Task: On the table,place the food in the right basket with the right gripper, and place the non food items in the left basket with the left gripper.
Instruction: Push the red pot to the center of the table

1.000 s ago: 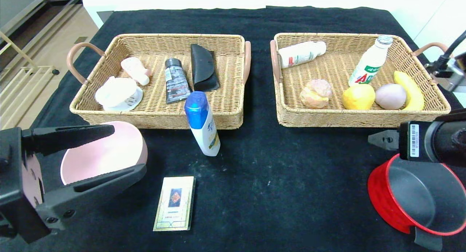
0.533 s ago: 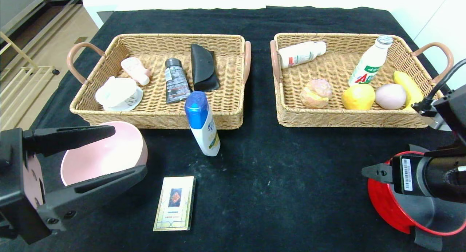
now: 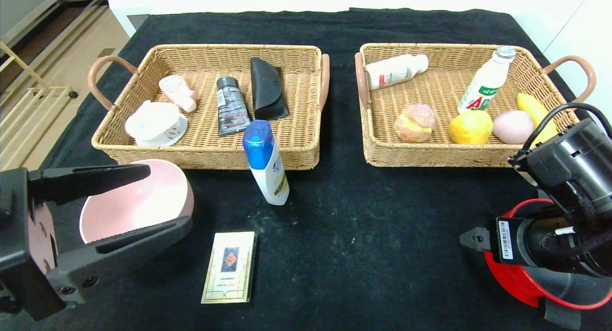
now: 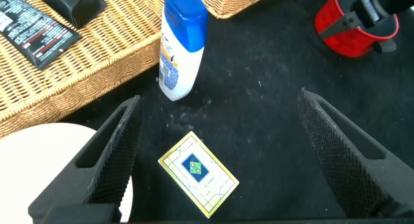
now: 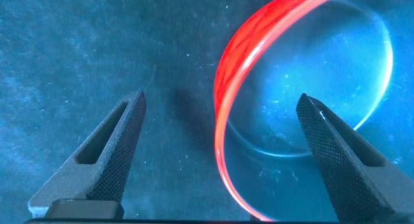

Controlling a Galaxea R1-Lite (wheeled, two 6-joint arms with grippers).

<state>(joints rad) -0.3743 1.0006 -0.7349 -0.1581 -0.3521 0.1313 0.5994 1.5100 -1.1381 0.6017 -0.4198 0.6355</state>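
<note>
At the near left corner of the table, the left gripper (image 3: 158,197) hangs wide open around the pink bowl (image 3: 138,202), holding nothing. Just beside it lies a card (image 3: 229,267), and a blue-capped bottle (image 3: 265,162) stands against the left basket (image 3: 306,154). Farther right, the right basket (image 3: 373,154) holds the banana (image 3: 534,110) and other food. Nearest the right edge, the right gripper (image 5: 217,153) is spread wide, empty, straddling the rim of the red pot (image 3: 511,273).
</note>
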